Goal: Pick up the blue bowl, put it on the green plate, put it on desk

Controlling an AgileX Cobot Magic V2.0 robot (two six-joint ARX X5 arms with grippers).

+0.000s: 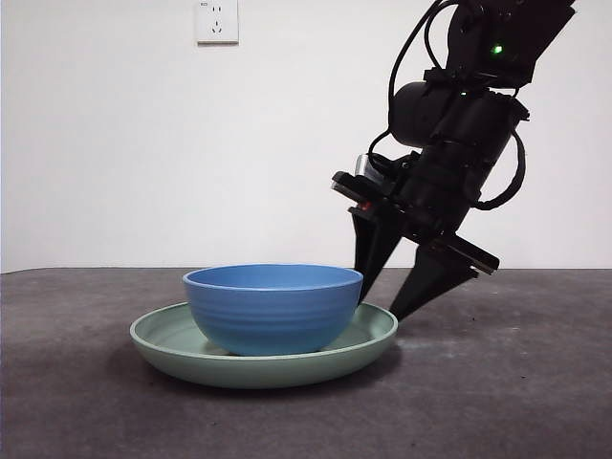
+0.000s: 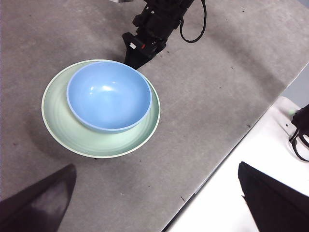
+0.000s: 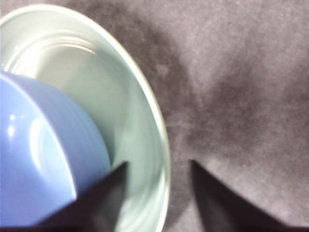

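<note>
The blue bowl (image 1: 273,306) stands upright inside the green plate (image 1: 172,349), which lies flat on the desk (image 1: 516,382). My right gripper (image 1: 380,306) is low at the plate's right side and open. One jaw is inside the plate beside the bowl (image 3: 38,145), the other outside the rim of the plate (image 3: 130,111). It holds nothing. My left gripper (image 2: 157,166) is open and empty, high above the desk, looking down on the bowl (image 2: 108,94), the plate (image 2: 63,130) and the right gripper (image 2: 136,60).
A white wall with a socket (image 1: 216,19) stands behind the desk. In the left wrist view a white surface (image 2: 270,140) borders the desk's edge, with a black cable (image 2: 299,137) on it.
</note>
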